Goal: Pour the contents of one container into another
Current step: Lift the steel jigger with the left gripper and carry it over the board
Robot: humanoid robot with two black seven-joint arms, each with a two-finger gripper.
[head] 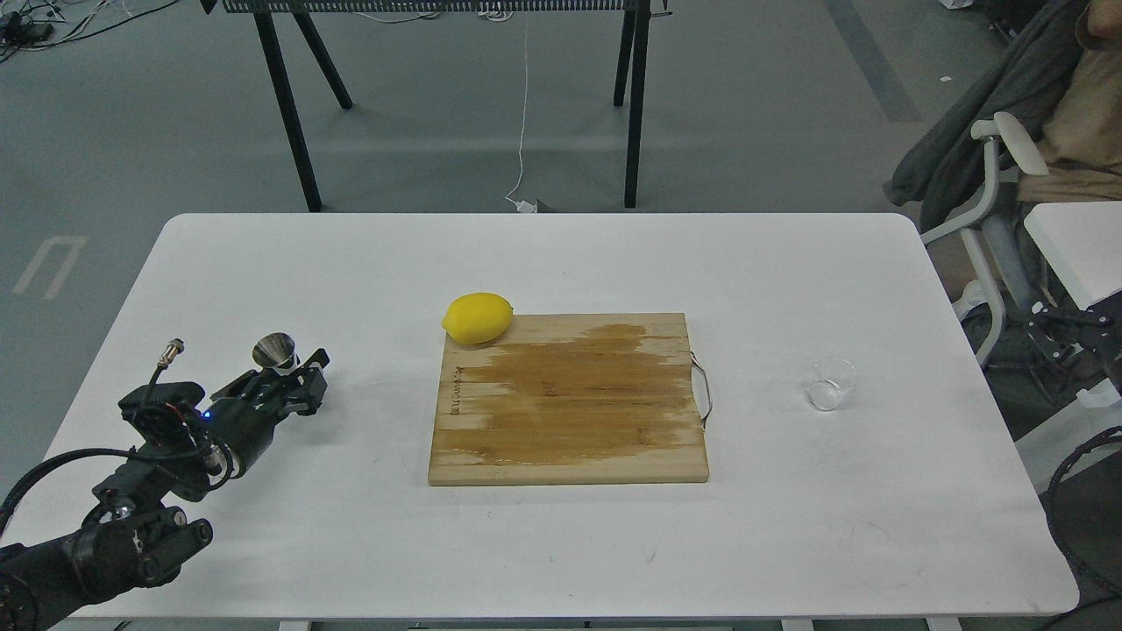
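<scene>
The steel jigger [274,350] stands near the table's left edge, its upper cone showing and tilted slightly. Its lower half is hidden behind my left gripper [294,379], whose dark fingers close around its waist. The clear glass cup [829,386] sits alone on the table's right side, right of the cutting board, with nothing near it. My right gripper is at the right edge of view.
A wooden cutting board [570,399] with a wet patch lies in the middle of the white table [561,543]. A lemon [477,317] rests at its far-left corner. An office chair [1008,202] stands beyond the table's right edge.
</scene>
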